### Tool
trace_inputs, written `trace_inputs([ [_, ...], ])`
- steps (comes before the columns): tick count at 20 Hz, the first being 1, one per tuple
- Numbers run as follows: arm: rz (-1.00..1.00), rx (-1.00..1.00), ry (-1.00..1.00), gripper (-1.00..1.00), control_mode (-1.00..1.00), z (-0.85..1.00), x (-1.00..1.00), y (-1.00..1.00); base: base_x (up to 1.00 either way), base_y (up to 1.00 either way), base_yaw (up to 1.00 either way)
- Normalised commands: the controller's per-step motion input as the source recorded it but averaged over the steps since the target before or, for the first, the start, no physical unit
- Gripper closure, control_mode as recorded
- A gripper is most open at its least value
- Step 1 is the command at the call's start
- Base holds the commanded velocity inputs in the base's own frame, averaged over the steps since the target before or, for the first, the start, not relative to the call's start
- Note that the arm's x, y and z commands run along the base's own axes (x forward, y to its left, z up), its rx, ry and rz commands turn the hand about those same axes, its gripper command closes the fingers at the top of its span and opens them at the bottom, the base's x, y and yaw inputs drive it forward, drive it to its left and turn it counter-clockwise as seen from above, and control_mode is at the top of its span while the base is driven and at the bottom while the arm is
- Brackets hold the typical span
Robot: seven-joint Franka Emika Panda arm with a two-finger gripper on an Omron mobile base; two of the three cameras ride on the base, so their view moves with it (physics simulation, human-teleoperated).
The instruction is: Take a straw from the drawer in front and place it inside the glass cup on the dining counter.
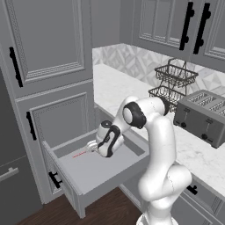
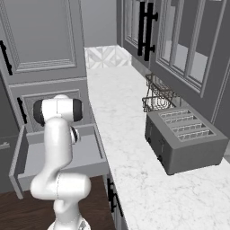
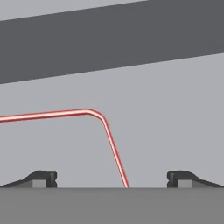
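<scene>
The grey drawer point(image 1: 99, 172) stands pulled out below the tall cabinet, its black bar handle point(image 1: 55, 179) on the front panel. A thin red-pink straw point(image 1: 79, 154) lies on the drawer floor near the left wall. My arm bends down into the drawer, with the gripper point(image 1: 91, 146) just right of the straw. In the hand view the straw point(image 3: 65, 113) runs from the left edge, bends, and drops between the two fingertips point(image 3: 43, 177). The gripper point(image 3: 112, 177) is open, close above the drawer floor point(image 3: 166, 109), holding nothing. The glass cup and the dining counter are out of view.
A grey toaster point(image 1: 204, 116) and a two-tier wire basket point(image 1: 173, 83) stand on the marble wall counter point(image 1: 127, 94) to the right of the drawer. Tall grey cabinet doors point(image 1: 44, 39) rise behind the drawer. Dark wood floor point(image 1: 105, 208) lies below it.
</scene>
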Motion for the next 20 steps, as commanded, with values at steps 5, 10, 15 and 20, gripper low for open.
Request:
trace_inputs([
  [5,0.0,0.0,0.0,-1.0,-1.0,-0.19,0.0,0.0,0.0,0.0,0.0],
  [10,0.03,0.0,-0.01,-1.0,-1.0,-0.24,0.01,0.0,0.0,0.0,0.0],
  [15,0.04,-0.01,-0.02,-1.0,-1.0,-0.26,0.16,0.06,0.0,0.0,0.0],
  [20,0.03,-0.02,-0.01,-1.0,-1.0,-0.19,0.26,0.12,0.0,0.0,0.0],
])
